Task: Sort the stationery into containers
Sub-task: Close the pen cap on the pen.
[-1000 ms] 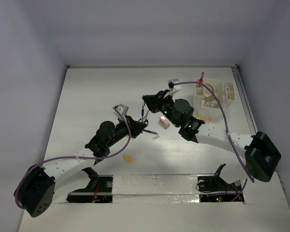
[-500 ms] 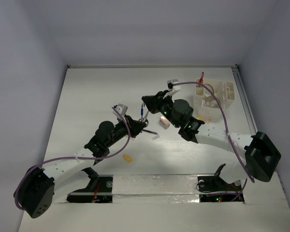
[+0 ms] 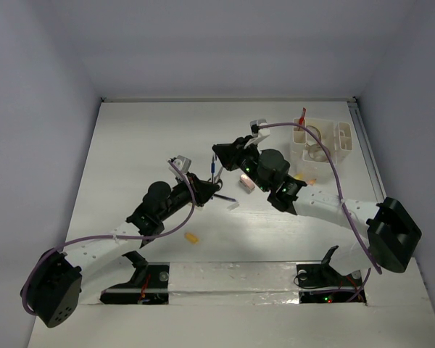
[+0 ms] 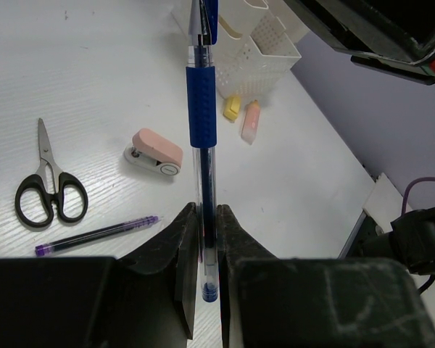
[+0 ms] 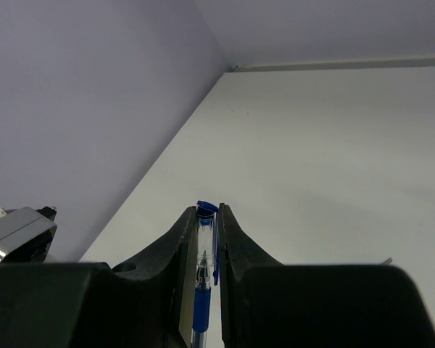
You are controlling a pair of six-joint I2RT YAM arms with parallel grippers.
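Observation:
A blue pen (image 3: pixel 214 168) is held in the air between both arms over the middle of the table. My left gripper (image 4: pixel 208 217) is shut on the clear tail end of this pen (image 4: pixel 202 109), which points up and away from it. My right gripper (image 5: pixel 206 214) is shut on the pen's capped end (image 5: pixel 206 239). The white organiser (image 3: pixel 322 141) stands at the back right with a red pen (image 3: pixel 302 119) upright in it. In the left wrist view the organiser (image 4: pixel 254 43) lies beyond the pen.
On the table under the pen lie black-handled scissors (image 4: pixel 47 185), a thin purple pen (image 4: pixel 94 234) and a pink and white stapler (image 4: pixel 154 151). A yellow block (image 4: pixel 233 109) and an orange one (image 4: pixel 250 123) lie by the organiser. Another yellow piece (image 3: pixel 192 237) lies near the left arm.

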